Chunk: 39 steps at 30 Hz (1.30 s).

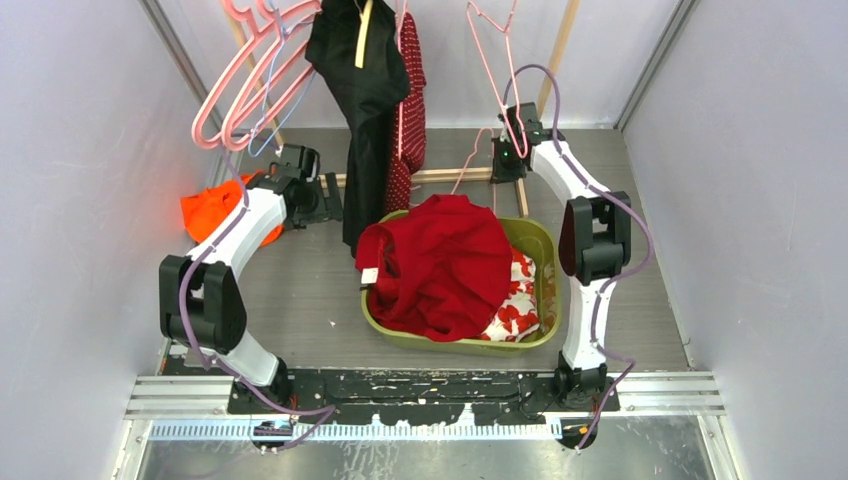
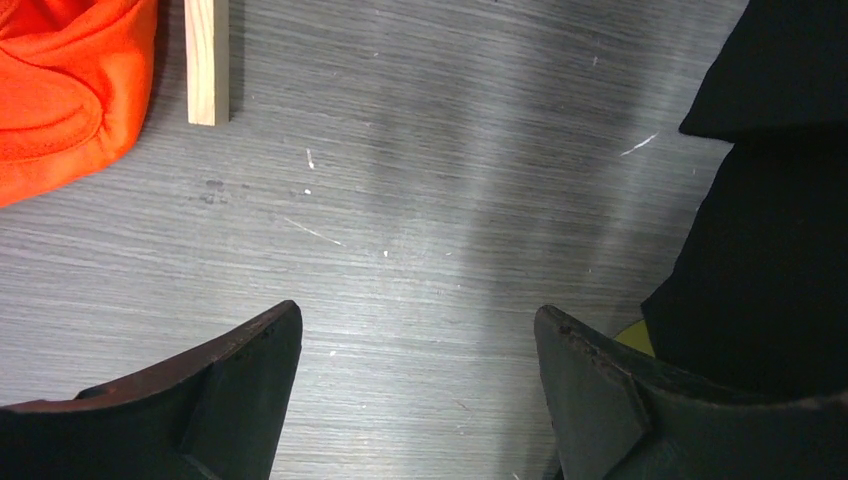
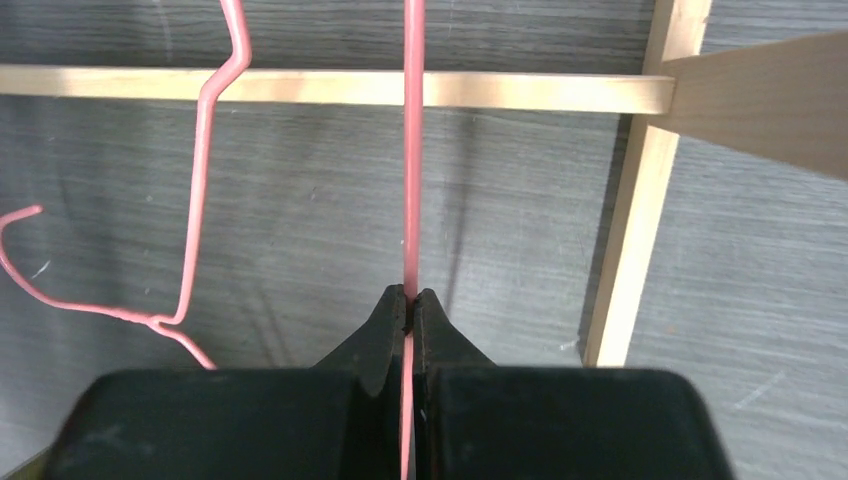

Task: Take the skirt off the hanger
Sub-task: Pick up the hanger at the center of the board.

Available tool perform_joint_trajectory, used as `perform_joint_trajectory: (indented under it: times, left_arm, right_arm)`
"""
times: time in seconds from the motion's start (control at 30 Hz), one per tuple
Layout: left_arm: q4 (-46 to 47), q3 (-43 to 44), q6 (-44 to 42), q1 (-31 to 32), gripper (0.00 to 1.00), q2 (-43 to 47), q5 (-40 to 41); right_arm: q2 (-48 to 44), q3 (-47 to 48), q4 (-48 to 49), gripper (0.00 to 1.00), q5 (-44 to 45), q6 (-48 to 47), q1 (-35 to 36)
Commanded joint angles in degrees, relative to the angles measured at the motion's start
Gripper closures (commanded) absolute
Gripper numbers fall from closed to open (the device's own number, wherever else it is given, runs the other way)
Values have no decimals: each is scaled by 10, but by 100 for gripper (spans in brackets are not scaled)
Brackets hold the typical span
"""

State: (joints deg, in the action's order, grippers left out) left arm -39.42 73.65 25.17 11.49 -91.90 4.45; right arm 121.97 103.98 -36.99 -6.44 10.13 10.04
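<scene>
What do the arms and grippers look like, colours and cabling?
Left arm and right arm: white link shells, black joint housings, a lavender cable looped along each. Left gripper and right gripper: matte black wedge-shaped fingers. A green light glows near the right wrist.

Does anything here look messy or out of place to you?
Yes. An orange cloth lies crumpled at the table's far left, outside the basket. A red garment is heaped in the basket and spills over its left rim. The right arm's jaws pinch a bare pink hanger, with no clothing on it.
</scene>
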Motion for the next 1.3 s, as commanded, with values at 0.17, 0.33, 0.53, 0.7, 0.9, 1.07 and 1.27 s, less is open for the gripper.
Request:
perform_joint_trajectory:
  times: [0.17, 0.33, 0.53, 0.7, 0.9, 1.07, 1.27]
  left_arm:
    - [35, -44, -6, -2, 14, 81, -18]
    - [38, -73, -8, -3, 14, 107, -22]
    - [38, -90, -8, -3, 14, 133, -30]
    - [37, -103, -9, -2, 15, 148, -32]
    - [46, -114, -9, -2, 14, 157, -37]
    - [53, -106, -13, -1, 15, 156, -40]
    - [9, -54, -47, 9, 14, 150, -42]
  right_arm:
    - [-147, -51, -23, 99, 24, -14, 14]
    - [-205, -108, -24, 99, 61, -28, 22]
    - [-241, -117, -11, 99, 135, -6, 23]
    - [-299, -152, 27, 99, 159, -7, 25]
    - [-373, -206, 69, 99, 202, -18, 25]
    - [-414, -206, 109, 99, 241, -35, 25]
    - [-437, -177, 149, 99, 345, -66, 25]
